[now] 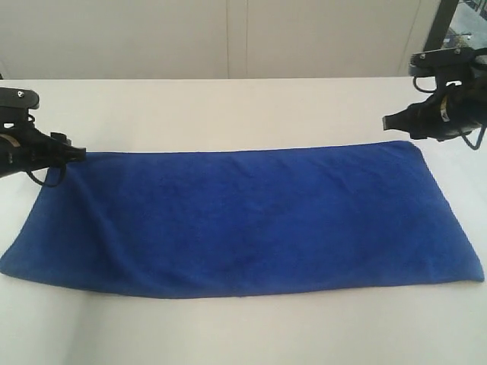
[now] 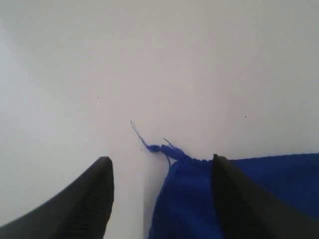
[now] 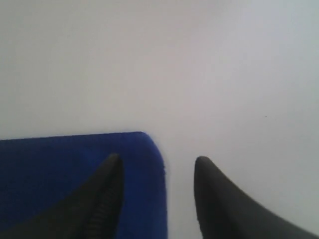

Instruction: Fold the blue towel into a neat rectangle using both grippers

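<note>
The blue towel (image 1: 251, 220) lies flat on the white table (image 1: 228, 106) as a long rectangle, slightly rumpled at its left end. My left gripper (image 1: 78, 154) sits at the towel's far left corner. In the left wrist view it (image 2: 162, 162) is open, straddling that corner, where a loose thread (image 2: 142, 139) trails off the cloth (image 2: 249, 189). My right gripper (image 1: 386, 120) hovers just above the far right corner. It (image 3: 158, 160) is also open in the right wrist view, one finger (image 3: 112, 174) over the towel (image 3: 60, 159) and the other over bare table. Neither holds anything.
A pale wall runs behind the table. A dark frame (image 1: 445, 23) stands at the back right corner. White tabletop surrounds the towel on every side.
</note>
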Controlling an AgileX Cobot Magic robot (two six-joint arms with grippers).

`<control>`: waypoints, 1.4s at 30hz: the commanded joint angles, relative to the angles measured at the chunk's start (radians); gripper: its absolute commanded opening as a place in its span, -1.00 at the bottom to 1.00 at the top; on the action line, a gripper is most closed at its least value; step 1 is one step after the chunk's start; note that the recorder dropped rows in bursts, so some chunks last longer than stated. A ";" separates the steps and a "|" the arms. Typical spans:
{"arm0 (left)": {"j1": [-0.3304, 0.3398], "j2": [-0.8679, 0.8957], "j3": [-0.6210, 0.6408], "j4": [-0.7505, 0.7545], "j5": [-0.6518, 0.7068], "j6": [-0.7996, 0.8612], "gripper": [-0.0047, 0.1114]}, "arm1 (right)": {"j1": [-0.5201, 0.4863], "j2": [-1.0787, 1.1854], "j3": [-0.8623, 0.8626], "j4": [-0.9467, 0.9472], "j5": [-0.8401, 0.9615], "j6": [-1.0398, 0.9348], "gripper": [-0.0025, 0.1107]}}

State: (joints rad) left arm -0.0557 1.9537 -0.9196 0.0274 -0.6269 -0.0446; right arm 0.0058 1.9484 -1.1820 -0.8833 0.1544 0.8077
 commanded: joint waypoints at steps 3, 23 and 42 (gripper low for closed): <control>0.009 -0.079 -0.001 -0.004 0.043 0.015 0.14 | -0.006 -0.061 -0.032 -0.005 0.123 0.011 -0.20; -0.011 -0.223 -0.001 -0.006 0.627 -0.067 -0.92 | -0.006 0.054 -0.324 0.947 0.510 -0.863 -0.96; -0.027 -0.081 -0.001 -0.006 0.800 0.069 -0.92 | -0.006 0.239 -0.329 0.883 0.472 -0.863 -0.96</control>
State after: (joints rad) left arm -0.0778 1.8405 -0.9403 0.0238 0.0610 -0.0254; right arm 0.0058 2.1767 -1.5041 0.0168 0.6171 -0.0479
